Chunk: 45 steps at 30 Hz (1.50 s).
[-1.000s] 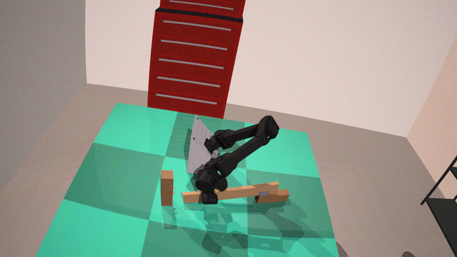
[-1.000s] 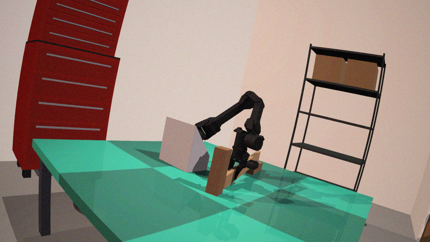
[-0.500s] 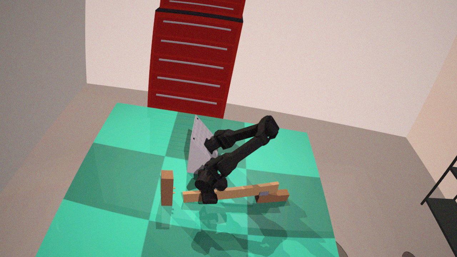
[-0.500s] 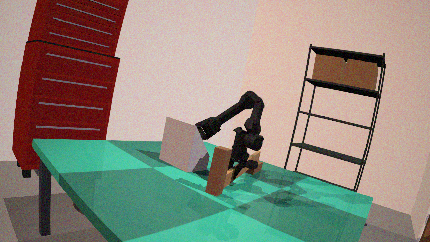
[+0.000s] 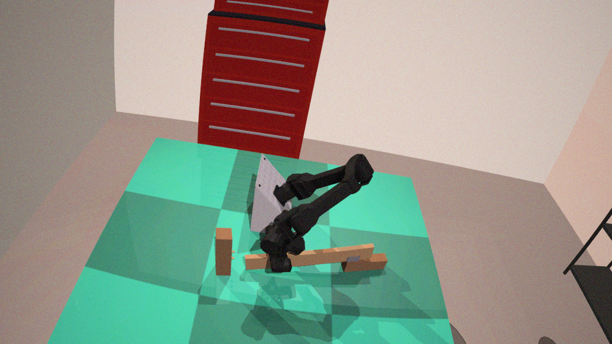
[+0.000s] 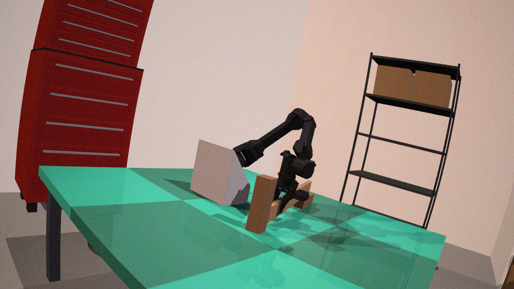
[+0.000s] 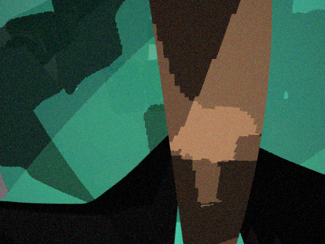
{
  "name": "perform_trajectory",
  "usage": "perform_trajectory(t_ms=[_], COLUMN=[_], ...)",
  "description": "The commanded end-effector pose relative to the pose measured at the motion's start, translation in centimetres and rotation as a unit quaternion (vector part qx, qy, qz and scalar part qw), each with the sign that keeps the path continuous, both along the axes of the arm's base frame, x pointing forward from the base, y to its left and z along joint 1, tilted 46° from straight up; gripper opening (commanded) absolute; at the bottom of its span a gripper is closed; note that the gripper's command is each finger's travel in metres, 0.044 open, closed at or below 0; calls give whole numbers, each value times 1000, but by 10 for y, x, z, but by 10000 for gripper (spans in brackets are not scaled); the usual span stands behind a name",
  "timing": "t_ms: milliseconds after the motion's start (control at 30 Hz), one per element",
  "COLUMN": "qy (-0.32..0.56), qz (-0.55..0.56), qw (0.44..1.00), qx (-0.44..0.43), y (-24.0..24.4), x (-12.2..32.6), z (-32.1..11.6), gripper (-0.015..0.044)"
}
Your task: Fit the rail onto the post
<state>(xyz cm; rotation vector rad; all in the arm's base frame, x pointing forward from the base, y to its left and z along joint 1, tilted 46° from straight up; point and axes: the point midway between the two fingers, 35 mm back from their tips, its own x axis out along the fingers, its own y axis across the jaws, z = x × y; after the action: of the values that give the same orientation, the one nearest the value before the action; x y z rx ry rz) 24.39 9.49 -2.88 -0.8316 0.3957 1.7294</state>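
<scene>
The long wooden rail lies across the green table, its far end in the grey bracket on the low footboard block. My gripper is shut on the rail near its near end and holds that end a little off the table. The short wooden post stands to the left, with its small pegs facing the rail end. A gap separates the rail end from the post. In the wrist view the rail runs up between my dark fingers. In the exterior view the post hides the rail end.
A grey wedge-shaped block stands behind the arm on the table. A red drawer cabinet stands behind the table. A black shelf rack with a cardboard box stands to the right of the table.
</scene>
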Motion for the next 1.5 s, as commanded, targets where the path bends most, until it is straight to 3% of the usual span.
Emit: perform_trajectory(t_ms=[0,1467], qy=[-9,-9], qz=[-4,-4], qw=[1000,1000], qx=[4,3], y=[-3,-18], x=[7,11], z=[5,21], gripper=[0,0])
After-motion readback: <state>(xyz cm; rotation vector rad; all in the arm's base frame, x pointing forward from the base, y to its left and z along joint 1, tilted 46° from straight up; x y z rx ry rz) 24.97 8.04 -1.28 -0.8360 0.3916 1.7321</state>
